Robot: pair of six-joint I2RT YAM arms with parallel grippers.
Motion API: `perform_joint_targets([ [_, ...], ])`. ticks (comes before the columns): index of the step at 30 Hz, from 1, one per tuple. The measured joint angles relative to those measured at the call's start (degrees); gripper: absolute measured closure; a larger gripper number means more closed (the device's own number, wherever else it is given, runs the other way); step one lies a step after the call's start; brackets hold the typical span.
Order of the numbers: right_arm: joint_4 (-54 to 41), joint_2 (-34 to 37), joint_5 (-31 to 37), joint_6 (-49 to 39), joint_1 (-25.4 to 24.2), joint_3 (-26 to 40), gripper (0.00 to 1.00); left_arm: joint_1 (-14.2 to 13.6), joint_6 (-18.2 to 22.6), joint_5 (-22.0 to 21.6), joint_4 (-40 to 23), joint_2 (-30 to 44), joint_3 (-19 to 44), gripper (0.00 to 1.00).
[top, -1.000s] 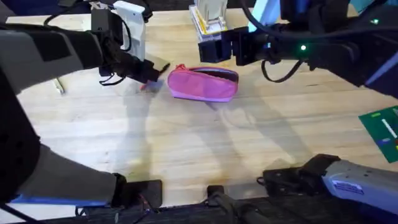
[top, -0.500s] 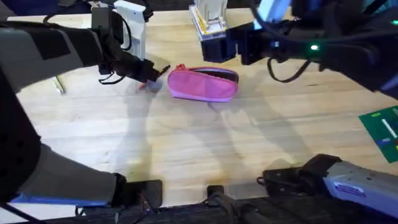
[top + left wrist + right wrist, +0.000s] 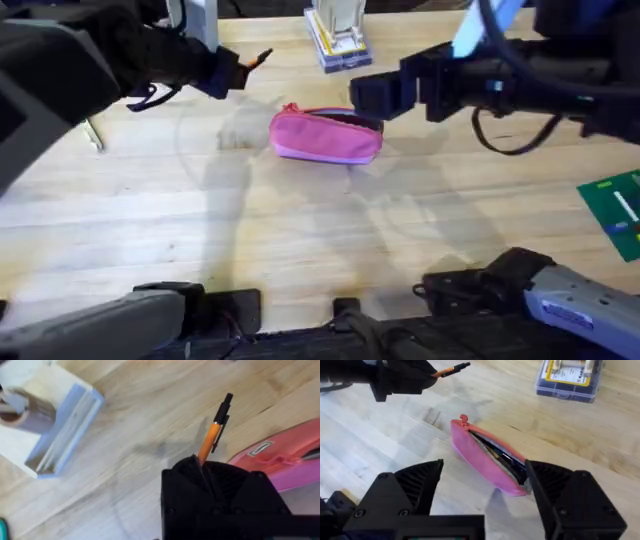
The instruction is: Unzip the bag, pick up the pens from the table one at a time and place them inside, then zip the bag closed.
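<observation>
From where I stand, the nearest thing is the bare stretch of the wooden table (image 3: 300, 230), its plank seams running across. Further in lies the pink bag (image 3: 326, 135), flat on the wood with its zipper open along the top and the small red pull tab (image 3: 464, 418) at the end nearer the left arm. The right gripper (image 3: 482, 485) hangs above the bag with its two black fingers spread wide, holding nothing and touching nothing; the pouch lies in the gap between them as its wrist camera sees it. That arm reaches in level from the right side, its dark body stretched over the table. Beyond the bag, to its left and lifted clear of the wood, the left gripper (image 3: 228, 68) is clamped on the orange pen (image 3: 210, 440), which sticks out past the fingertips with its black tip toward the far edge. At the far edge sits a clear blue box (image 3: 335, 40)
</observation>
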Motion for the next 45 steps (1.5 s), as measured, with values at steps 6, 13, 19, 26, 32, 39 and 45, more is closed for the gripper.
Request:
perform_joint_targets([
  [6,-3.1,-4.4,0.0,0.0,0.0,0.0,0.004,-4.8,0.0,2.4,0.2,-4.9,0.0,0.960],
  [13,-8.7,-9.7,0.0,-0.2,0.0,0.0,0.004,-11.1,0.0,11.5,1.8,-6.4,0.0,0.960],
  [19,-11.6,-13.4,0.0,-0.2,0.0,0.0,0.004,-16.3,5.2,18.5,2.6,-5.8,0.0,0.959],
  [26,-12.2,-15.6,0.0,-0.2,0.0,0.0,0.003,-21.7,11.2,22.5,7.0,-1.4,0.0,0.959],
  [32,-13.4,-16.0,0.0,-0.2,0.0,0.0,0.004,-24.2,12.4,23.5,12.1,5.1,0.0,0.958],
  [39,-13.4,-16.0,0.0,-0.3,0.0,0.0,0.004,-24.7,12.7,25.0,16.3,12.1,0.0,0.959],
  [45,-13.4,-16.0,0.0,-0.2,0.0,0.0,0.004,-24.3,12.9,22.9,13.5,14.7,0.0,0.959],
])
